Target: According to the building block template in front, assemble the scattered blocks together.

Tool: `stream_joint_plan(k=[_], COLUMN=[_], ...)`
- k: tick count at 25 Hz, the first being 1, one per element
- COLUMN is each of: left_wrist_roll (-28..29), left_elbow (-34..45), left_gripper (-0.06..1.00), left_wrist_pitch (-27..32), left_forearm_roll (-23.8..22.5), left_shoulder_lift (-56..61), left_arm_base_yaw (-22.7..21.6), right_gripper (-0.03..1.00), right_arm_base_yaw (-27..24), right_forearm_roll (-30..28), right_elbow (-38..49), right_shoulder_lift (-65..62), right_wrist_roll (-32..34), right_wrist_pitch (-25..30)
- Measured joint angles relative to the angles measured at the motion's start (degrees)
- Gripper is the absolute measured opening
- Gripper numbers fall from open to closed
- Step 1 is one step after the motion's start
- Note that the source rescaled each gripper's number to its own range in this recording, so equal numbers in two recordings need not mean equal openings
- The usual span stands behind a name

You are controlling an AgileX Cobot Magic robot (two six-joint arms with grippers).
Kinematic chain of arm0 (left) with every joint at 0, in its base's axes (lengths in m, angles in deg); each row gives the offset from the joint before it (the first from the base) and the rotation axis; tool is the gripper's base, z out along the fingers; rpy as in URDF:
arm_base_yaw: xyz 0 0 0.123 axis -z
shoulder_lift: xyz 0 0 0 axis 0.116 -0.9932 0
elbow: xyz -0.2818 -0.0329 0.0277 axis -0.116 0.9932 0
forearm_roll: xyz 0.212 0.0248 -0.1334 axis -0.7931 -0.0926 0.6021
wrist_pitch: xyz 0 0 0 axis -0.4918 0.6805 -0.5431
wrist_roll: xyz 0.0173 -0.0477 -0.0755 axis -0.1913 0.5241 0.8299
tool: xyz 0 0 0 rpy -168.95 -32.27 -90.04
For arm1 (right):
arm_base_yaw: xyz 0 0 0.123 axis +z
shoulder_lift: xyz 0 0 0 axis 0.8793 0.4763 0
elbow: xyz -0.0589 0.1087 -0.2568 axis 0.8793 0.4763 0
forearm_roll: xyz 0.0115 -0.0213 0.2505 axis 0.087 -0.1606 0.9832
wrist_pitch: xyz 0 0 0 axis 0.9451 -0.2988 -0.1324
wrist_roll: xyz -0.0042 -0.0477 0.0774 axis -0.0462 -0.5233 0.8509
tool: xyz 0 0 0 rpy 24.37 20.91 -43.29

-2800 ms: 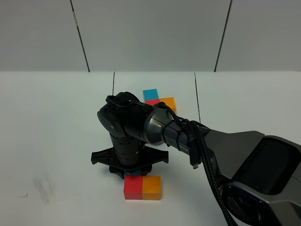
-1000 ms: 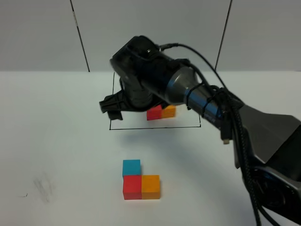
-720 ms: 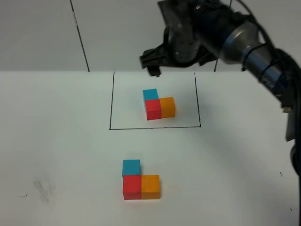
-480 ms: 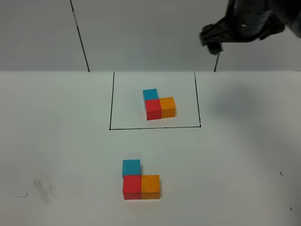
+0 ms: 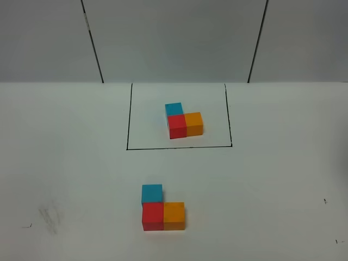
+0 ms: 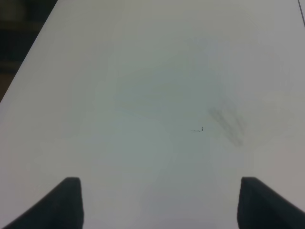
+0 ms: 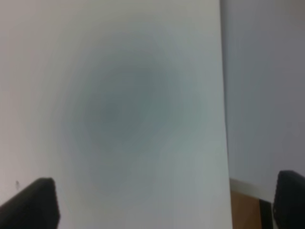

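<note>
1. The pattern to copy, an L of three small joined cubes in light blue, red and orange, sits inside a thin black drawn box far back on the white table.
2. The three loose cubes lie nearer the front and touch each other. The red cube is at the corner, the orange cube is on its right, and the light blue cube is behind it.
3. Their L looks the same as the pattern, so I think the job is done.
4. The left fingers are spread wide and hold nothing. They hang over bare table near a grey smudge.
5. The right fingers are also wide apart and empty, above the table's edge.
6. What could go wrong: if an arm came back low, it could bump the cubes and break the L. The cubes only sit side by side, so a small push would part them.
7. The high view shows both sets of cubes but no arms. The two wrist views show the fingers but no cubes.
</note>
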Motion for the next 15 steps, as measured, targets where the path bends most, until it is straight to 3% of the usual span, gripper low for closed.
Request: stream_joint_plan(k=[4, 15], left_wrist_roll=[0.0, 0.0], left_elbow=[0.0, 0.0], left_gripper=[0.63, 0.63], left_wrist_pitch=[0.0, 0.0], left_forearm_roll=[0.0, 0.0], left_shoulder_lift=[0.0, 0.0], left_arm_base_yaw=[0.0, 0.0], right_gripper=[0.86, 0.86], right_arm_base_yaw=[-3.6, -3.9], right_forearm_roll=[-0.1, 0.7], right_elbow=[8.3, 23.4], right_shoulder_lift=[-11.9, -47.1], right_wrist_roll=[0.3, -0.6], right_wrist_pitch=[0.2, 0.3])
